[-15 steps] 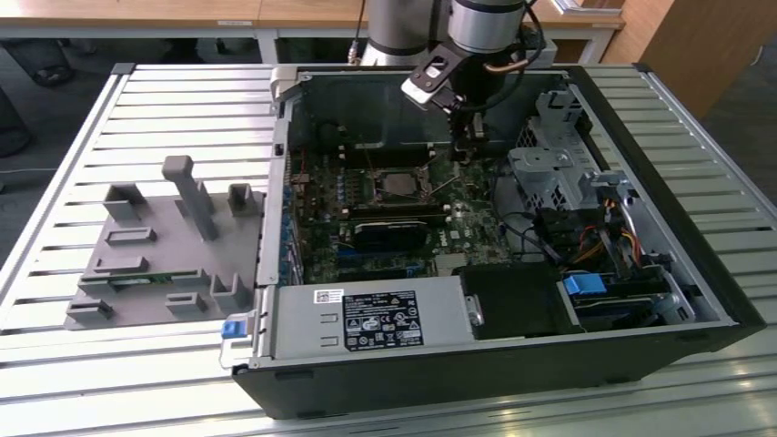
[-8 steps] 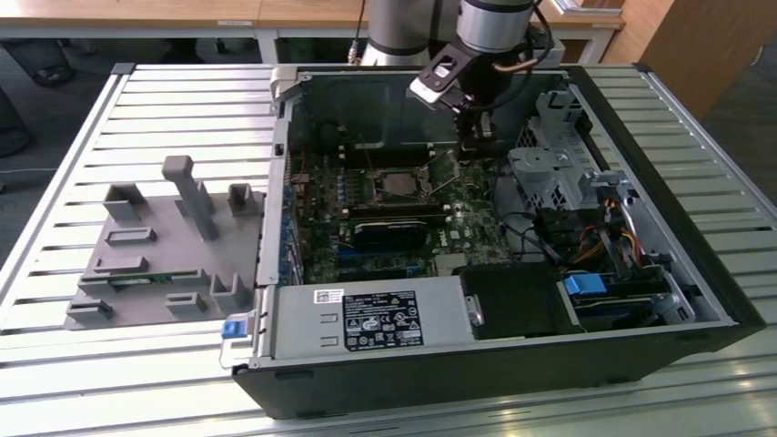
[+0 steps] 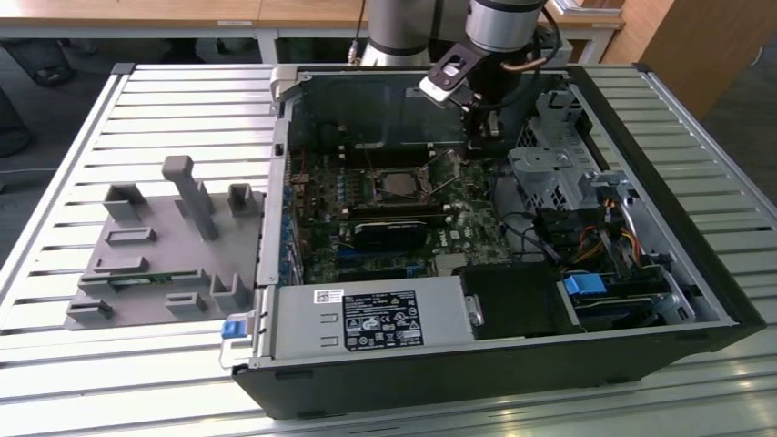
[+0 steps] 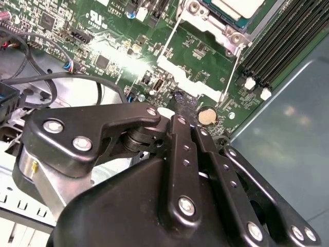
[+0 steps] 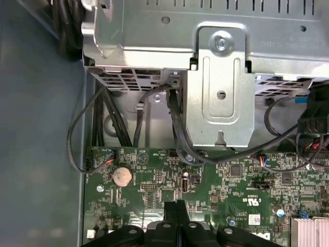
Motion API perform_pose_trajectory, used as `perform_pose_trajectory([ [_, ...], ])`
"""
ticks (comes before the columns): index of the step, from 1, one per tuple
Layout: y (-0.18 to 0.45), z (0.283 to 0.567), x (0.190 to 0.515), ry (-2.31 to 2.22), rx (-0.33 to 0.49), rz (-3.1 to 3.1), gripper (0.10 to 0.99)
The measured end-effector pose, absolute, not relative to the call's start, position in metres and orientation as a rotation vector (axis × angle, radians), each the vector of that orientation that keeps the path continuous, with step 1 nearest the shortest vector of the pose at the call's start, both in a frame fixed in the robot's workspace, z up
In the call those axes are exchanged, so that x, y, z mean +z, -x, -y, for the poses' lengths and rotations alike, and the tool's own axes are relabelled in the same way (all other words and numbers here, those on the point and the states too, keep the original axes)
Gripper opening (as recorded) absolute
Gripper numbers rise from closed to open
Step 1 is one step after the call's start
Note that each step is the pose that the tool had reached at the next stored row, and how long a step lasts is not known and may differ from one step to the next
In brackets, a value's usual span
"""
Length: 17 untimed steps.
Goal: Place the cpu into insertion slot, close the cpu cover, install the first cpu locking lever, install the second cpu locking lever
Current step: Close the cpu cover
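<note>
The cpu lies flat in the insertion slot, shiny top up. It is square, so no side is longer. The cpu cover looks open. So I think the work is at closing the cpu cover. The first locking lever's thin rod runs along the slot's side and seems not hooked yet. The hand hangs just beside the slot, fingers pressed together, holding nothing I can see. The cover needs a gentle push down over the cpu.
</note>
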<state>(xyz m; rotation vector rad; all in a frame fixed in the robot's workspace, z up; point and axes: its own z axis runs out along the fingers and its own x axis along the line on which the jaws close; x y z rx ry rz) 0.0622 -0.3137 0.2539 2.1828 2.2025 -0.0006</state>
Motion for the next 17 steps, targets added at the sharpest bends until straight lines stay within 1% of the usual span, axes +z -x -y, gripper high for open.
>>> perform_pose_trajectory([
  [17,-0.068,0.311,0.239,-2.193,-0.022,-2.213,0.106],
])
